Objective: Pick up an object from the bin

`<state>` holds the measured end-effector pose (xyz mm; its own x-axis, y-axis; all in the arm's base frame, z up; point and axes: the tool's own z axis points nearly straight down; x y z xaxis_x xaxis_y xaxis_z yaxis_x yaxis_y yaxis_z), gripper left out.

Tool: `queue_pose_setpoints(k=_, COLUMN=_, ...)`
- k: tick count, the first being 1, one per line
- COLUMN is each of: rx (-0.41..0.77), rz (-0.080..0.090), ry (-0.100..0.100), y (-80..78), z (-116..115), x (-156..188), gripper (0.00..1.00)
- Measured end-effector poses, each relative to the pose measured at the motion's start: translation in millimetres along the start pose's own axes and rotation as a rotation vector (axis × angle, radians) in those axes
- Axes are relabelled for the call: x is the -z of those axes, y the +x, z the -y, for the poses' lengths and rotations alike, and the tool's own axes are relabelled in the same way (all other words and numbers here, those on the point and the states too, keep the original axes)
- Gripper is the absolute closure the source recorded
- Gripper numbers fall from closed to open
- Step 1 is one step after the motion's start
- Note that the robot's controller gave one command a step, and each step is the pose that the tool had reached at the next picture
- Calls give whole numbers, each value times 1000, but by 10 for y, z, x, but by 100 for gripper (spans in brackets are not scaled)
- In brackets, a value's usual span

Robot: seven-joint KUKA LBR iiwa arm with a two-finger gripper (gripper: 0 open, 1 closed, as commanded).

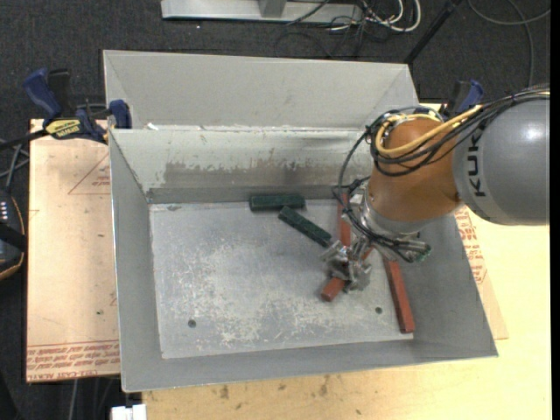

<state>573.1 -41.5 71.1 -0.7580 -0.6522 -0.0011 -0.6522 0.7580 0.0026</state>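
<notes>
The arm reaches in over the bin's right rim, its orange-covered wrist above the bin's right half. The gripper points down, low over the bin's floor, right of centre

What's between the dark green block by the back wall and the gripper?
In the camera view, a second dark green bar lies slanted between that block and the gripper.

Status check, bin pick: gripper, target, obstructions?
Gripper low over bin floor, right of centre. Small red block at its tip. Long red bar close alongside; dark green bar just behind.
</notes>
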Motion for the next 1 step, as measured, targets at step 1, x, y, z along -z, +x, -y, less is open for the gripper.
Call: queue_pose_setpoints(k=1, rx=1, rz=6, ry=8, y=123, z=-99, x=1732, gripper=100)
